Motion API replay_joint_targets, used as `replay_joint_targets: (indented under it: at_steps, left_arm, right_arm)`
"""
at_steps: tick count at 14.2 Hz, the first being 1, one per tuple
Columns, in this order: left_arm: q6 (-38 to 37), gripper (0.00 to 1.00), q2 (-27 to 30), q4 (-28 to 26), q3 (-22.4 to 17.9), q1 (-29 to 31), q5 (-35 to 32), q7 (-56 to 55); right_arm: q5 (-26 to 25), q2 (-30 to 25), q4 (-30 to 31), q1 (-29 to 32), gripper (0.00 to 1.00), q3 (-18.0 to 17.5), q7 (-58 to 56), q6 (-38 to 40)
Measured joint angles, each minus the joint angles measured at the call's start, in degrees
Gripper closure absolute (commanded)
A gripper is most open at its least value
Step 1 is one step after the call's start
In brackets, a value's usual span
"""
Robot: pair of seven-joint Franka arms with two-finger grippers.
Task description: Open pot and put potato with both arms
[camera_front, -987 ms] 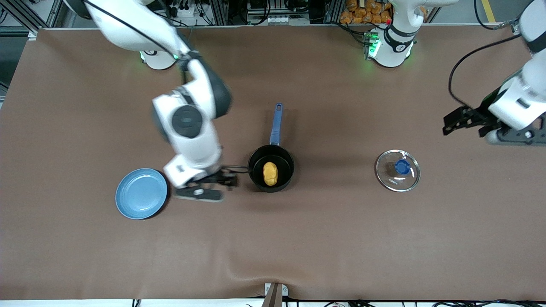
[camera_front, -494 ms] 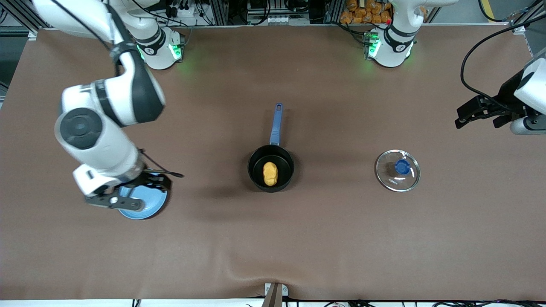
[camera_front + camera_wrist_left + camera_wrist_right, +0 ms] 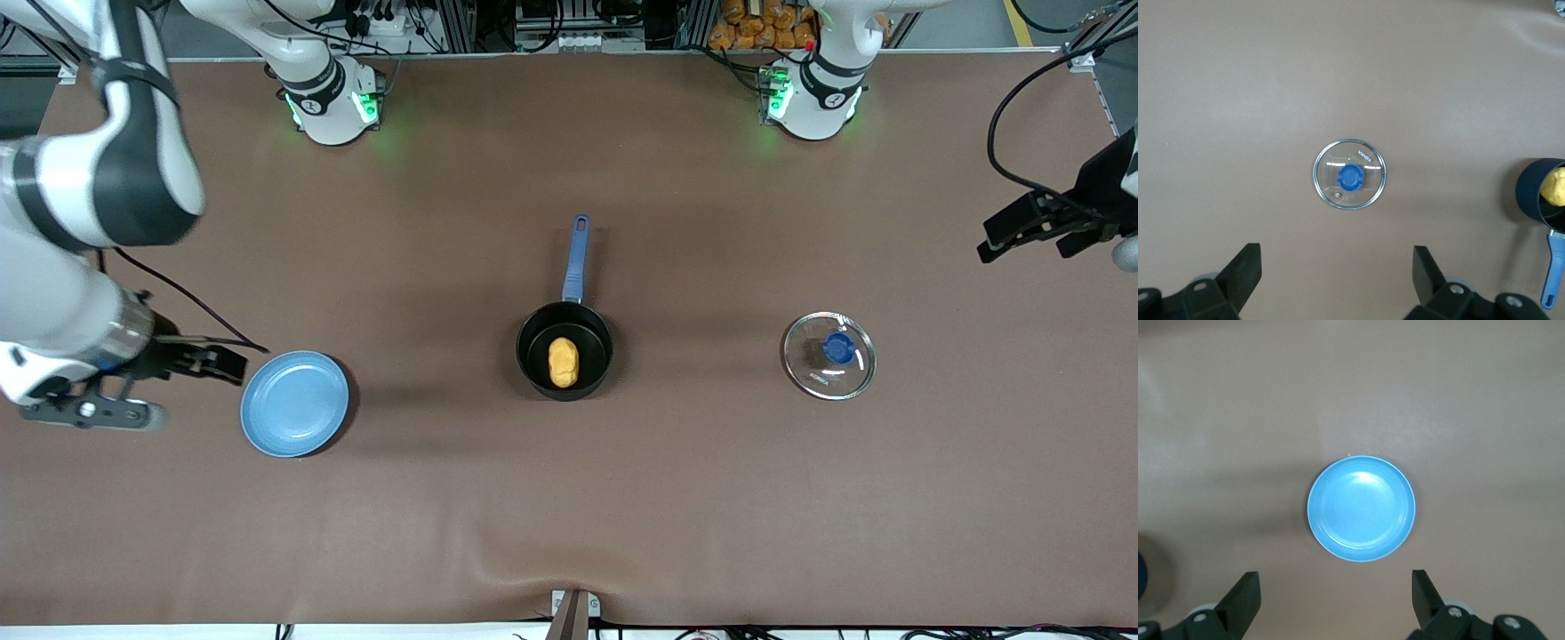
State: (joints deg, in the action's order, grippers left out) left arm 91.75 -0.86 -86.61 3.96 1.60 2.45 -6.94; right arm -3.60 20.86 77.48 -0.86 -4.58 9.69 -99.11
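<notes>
Brown cloth covers the table [image 3: 711,498]. At the right arm's end the right gripper [image 3: 213,363] is up in the air with fingers wide apart, holding nothing, over the cloth just beside one blue plate [image 3: 294,404]. The left gripper [image 3: 1022,229] hangs over its own end, also spread and empty. One pot [image 3: 564,349] stands uncovered at mid-table with one potato [image 3: 563,363] inside. One glass lid [image 3: 829,355] lies flat toward the left arm's end.

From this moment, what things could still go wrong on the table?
1. The potato lies in the pot, but the glass lid is off, lying toward the left arm's end.
2. The blue plate lies beside the open right gripper; a low swing might push it.
3. The open left gripper seems a low risk.
</notes>
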Motion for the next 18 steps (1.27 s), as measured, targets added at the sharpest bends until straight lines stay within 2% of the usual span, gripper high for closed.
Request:
replay_joint_targets:
  at_steps: [4, 11, 18]
  left_arm:
    - [0.91, 0.00, 0.64, -0.38, 0.06, 0.14, 0.00, 0.00]
    - [1.11, 0.00, 0.63, -0.58, 0.07, 0.20, 0.00, 0.00]
    - [1.22, 0.00, 0.64, -0.58, 0.08, 0.20, 0.00, 0.00]
  right_arm:
    - [1.36, -7.25, 6.26, 4.11, 0.00, -0.02, -3.52, 0.22]
    - [1.37, -19.86, 17.40, 5.49, 0.00, -0.01, -4.05, 0.25]
    - [2.39, -22.16, 19.68, 8.82, 0.00, -0.01, -9.40, 0.25]
